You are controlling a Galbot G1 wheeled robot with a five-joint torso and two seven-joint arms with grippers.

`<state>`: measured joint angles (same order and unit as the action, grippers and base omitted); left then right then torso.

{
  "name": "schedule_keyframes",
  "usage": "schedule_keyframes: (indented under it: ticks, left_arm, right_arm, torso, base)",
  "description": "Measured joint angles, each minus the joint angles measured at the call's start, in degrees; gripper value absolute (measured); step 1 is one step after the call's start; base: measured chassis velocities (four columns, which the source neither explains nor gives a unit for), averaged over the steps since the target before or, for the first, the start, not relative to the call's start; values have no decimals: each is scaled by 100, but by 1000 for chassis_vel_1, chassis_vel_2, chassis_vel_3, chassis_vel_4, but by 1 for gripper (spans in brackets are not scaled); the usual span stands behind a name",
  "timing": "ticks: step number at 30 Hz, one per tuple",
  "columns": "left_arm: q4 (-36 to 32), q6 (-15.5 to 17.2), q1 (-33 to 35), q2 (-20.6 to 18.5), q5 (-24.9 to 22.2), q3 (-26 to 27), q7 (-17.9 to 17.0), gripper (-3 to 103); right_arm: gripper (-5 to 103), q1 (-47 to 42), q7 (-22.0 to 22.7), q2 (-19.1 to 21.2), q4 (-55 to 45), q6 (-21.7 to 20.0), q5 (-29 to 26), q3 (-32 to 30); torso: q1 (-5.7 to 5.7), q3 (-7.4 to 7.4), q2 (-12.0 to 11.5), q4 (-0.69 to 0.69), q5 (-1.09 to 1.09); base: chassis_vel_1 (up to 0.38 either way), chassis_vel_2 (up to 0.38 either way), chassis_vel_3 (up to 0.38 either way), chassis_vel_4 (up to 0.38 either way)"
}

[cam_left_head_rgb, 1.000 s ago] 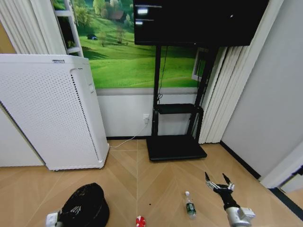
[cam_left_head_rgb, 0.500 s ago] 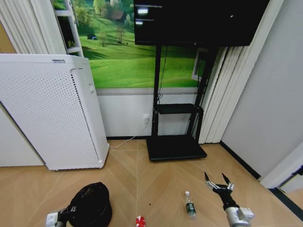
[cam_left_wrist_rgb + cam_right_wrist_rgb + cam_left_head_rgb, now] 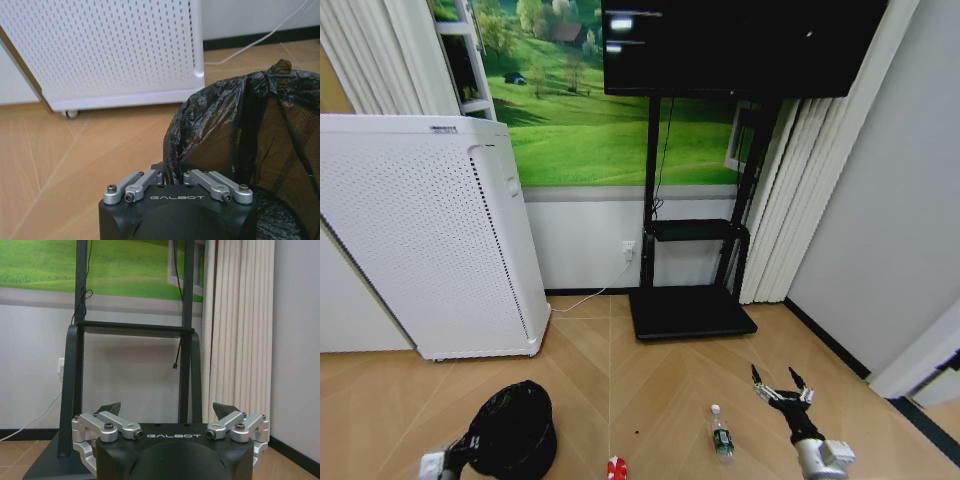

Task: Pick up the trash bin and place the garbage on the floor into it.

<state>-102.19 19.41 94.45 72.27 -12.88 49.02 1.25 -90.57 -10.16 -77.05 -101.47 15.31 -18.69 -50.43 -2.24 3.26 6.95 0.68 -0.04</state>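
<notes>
The trash bin [image 3: 512, 430] is one black mesh bin with a black bag liner [image 3: 220, 125]. It is at the lower left of the head view, over the wooden floor [image 3: 620, 370], in front of the white perforated appliance [image 3: 425, 235]. The left hand [image 3: 172, 172] is closed on the rim of the trash bin, with the liner folded over the edge between its fingers.

Two pieces of garbage can be counted on the floor: one clear bottle [image 3: 721, 434] with a green label, lying down, and one red-and-white can [image 3: 616, 468] at the bottom edge of the head view. The bottle is between the can and the right hand [image 3: 781, 385].

The right hand is held wide and holds nothing. It is low above the floor, near the bottle but apart from it, and it points toward the black TV stand [image 3: 692, 300] and the white curtain [image 3: 240, 330].
</notes>
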Motion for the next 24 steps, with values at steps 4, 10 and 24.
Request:
schedule_keyframes:
  ticks: [4, 10, 24]
  left_arm:
    - [-227, -239, -26, 48, 152, 18, -94, 10]
    - [-473, -367, -88, 53, 275, 59, -163, 6]
    - [-1359, -464, 34, -249, 379, 45, -2, 6]
  right_arm:
    - [100, 2, 0, 3, 28, 14, -4, -11]
    - [100, 15, -2, 2, 76, 31, 14, -14]
    - [100, 30, 30, 0, 95, 22, 73, 23]
  torso:
    - [0, 0, 0, -1, 1]
    - [0, 1, 0, -2, 3]
    - [0, 1, 0, -1, 5]
  base:
    - [0, 0, 0, 0]
    - [0, 0, 0, 0]
    - [0, 0, 0, 0]
